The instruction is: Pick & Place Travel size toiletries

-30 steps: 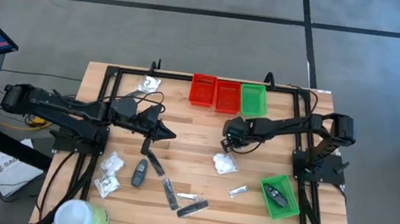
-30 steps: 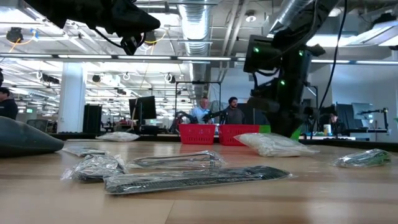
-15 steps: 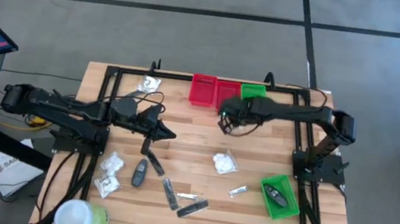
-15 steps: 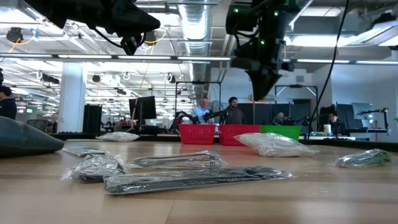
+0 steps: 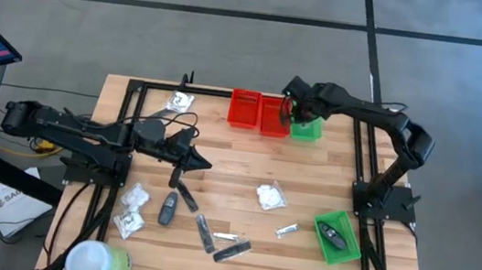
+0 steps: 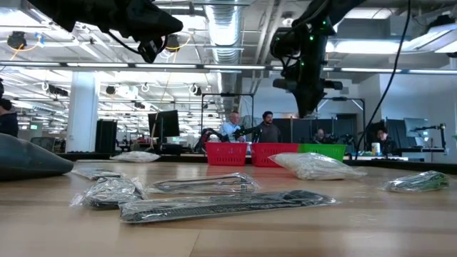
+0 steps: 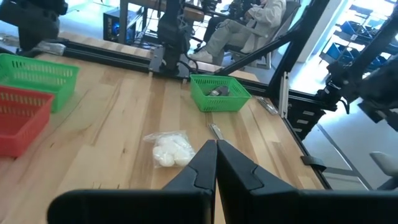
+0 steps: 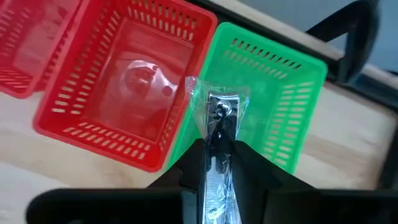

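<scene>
1. Clear crinkly plastic wraps the silvery nail clipper (image 8: 218, 124) that the right pincer (image 8: 219, 163) carries; its fingers are nearly closed, pinching the packet by one end so that the clipper sticks out forward past the fingertips.
2. Step in hand: the transport-and-place phase. In the high view the right pincer (image 5: 294, 110) hovers above the row of bins at the desk's far edge, over the seam between the middle red bin (image 5: 274, 121) and the far green bin (image 5: 306, 125).
3. In the right wrist view, the clipper's free end lies over the inside of the green bin (image 8: 273, 118), close to the wall shared with the red bin.
4. Next move, as a judgement: shift sideways until the packet is fully over one bin, lower, then open the fingers. Releasing at this position risks the packet catching on the rim.
5. The left pincer (image 5: 205, 161) waits over the left half of the desk (image 5: 329, 169), fingers fully closed, holding nothing.
6. Remaining toiletries lie on the desk: a white packet (image 5: 270, 196) at mid-desk and dark sticks (image 5: 185, 196) towards the near edge.
</scene>
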